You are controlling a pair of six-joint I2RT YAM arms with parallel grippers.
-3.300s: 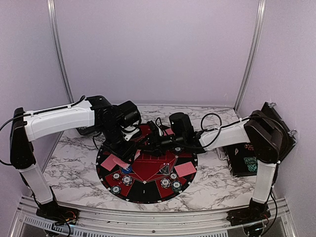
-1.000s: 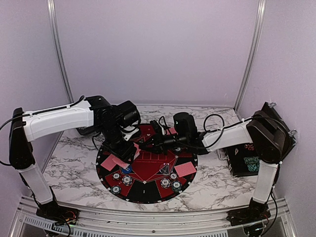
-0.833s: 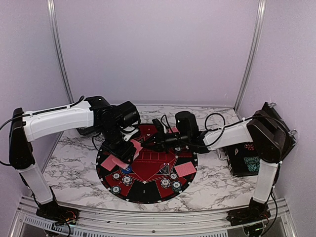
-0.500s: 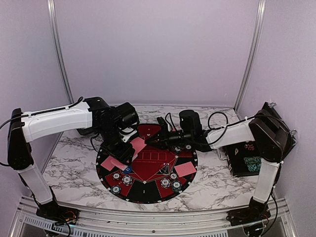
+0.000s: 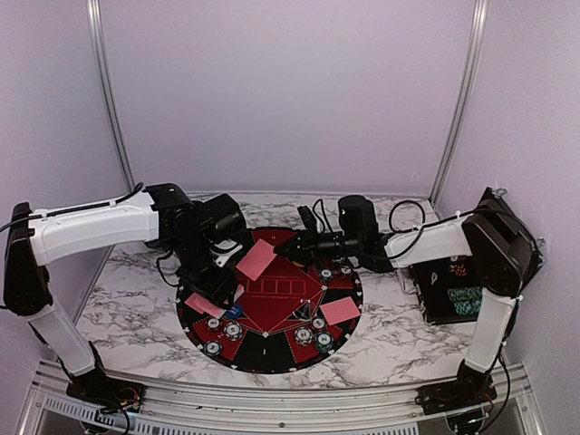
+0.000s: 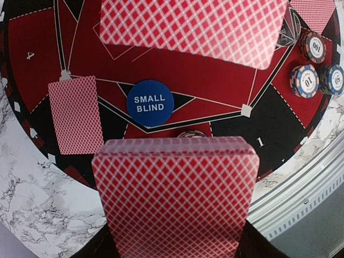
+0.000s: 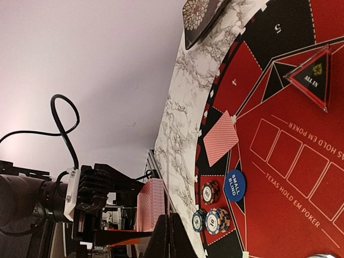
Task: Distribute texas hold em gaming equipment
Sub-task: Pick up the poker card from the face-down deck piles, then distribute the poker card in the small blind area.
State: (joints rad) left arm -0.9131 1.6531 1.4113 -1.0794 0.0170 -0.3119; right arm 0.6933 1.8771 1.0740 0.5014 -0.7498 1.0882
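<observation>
My left gripper is shut on a deck of red-backed playing cards over the left edge of the round black-and-red mat. My right gripper is shut on a single card, held above the mat's left half. In the left wrist view that card hangs beyond the deck; in the right wrist view it is a thin edge-on line above the gripper. Cards lie on the mat at the left and right. A blue SMALL BLIND marker and chip stacks sit nearby.
More chip stacks stand along the mat's near edge. A clear triangular ALL IN marker rests near the mat's centre. A black case lies on the marble table at the right, beside the right arm.
The right gripper has drawn one card off the deck and carried it back and right. The left arm has pulled back to the left with the deck.
</observation>
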